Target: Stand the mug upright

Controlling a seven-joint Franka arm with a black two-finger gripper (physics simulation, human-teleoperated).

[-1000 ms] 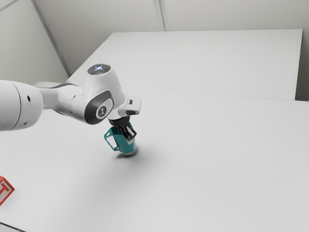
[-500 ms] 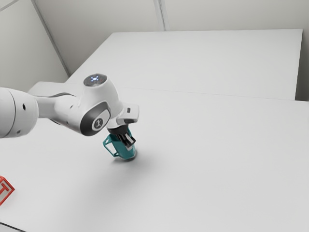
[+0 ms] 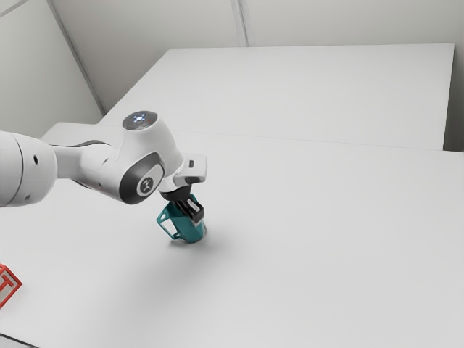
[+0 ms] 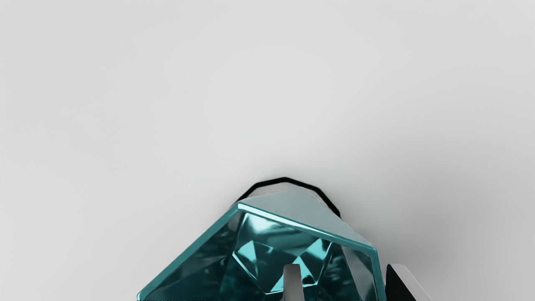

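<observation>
Seeing the teal mug [image 3: 190, 230] sitting lower on the exterior view than a second ago, and a hair farther toward the exterior view's right than half a second ago. Finding the arm's hand [image 3: 176, 177] nudged slightly toward the exterior view's left over that last half second, after coming down before it. Leaving the red-edged block [image 3: 9, 284] in the same spot throughout.

Looking at the mug near the middle of the white table [image 3: 304, 261], standing close to upright, base down, handle [image 3: 164, 228] pointing toward the exterior view's left. Not being able to tell if all of the base is lying flat. Catching a soft shadow around the base. Noticing a fine seam running across the table, a pale wall [image 3: 341, 25] with a narrow upright strip [image 3: 241, 22] rising behind, and another wall [image 3: 25, 69] at the exterior view's left.

Reaching in from the exterior view's left, bending at the white wrist and pointing the gripper [image 3: 193, 213] down at a slant over the mug. Keeping the claw parted, not clamping, and straddling the wall of the mug: dipping one finger [image 4: 292, 282] inside the mouth, holding the other finger [image 4: 400, 284] just beside the outer face.
</observation>
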